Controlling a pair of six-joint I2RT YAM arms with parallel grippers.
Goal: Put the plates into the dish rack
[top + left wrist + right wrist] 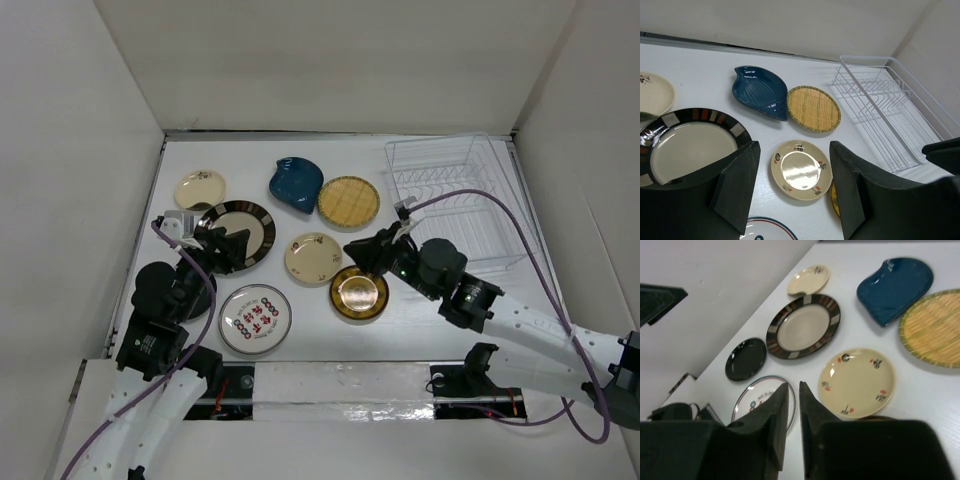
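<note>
Left pincer [794, 150] released, jaws about half open, nothing between them. It hangs over the 4 o'clock rim of the striped-rim plate [236, 228]; it is well above, not touching. Right pincer [793, 386] clenched to a thin slit, gripping nothing, hovering near the middle of the worktop [310, 335].

Clock positions below are from worktop centre, top view, 6 o'clock at the arm bases.

Nearest: white plate with red characters [255, 318] at 7 o'clock, flat, just ahead of the left arm's base. Gold plate [359, 293] at 5 o'clock, flat, dark rim, with the right pincer over its 12 o'clock edge. Black plate [745, 358] at 8 o'clock, small, flat, mostly hidden under the left arm in the top view.

Middle: cream plate with red and dark marks [313, 257] about at centre, flat, just beside the gold plate — the right pincer sits at its 3 o'clock side. Striped-rim plate at 9 o'clock, flat, largest of the set.

Far: small cream plate [200, 188] at 10 o'clock, just beyond the striped-rim plate. Blue leaf plate [295, 183] at 11 o'clock. Woven yellow plate [348, 202] at 12 o'clock, just beside the blue one.

Dish rack [455, 205] at 2 o'clock, white wire, upright tines, against the right wall — every plate lies on the worktop outside it.
</note>
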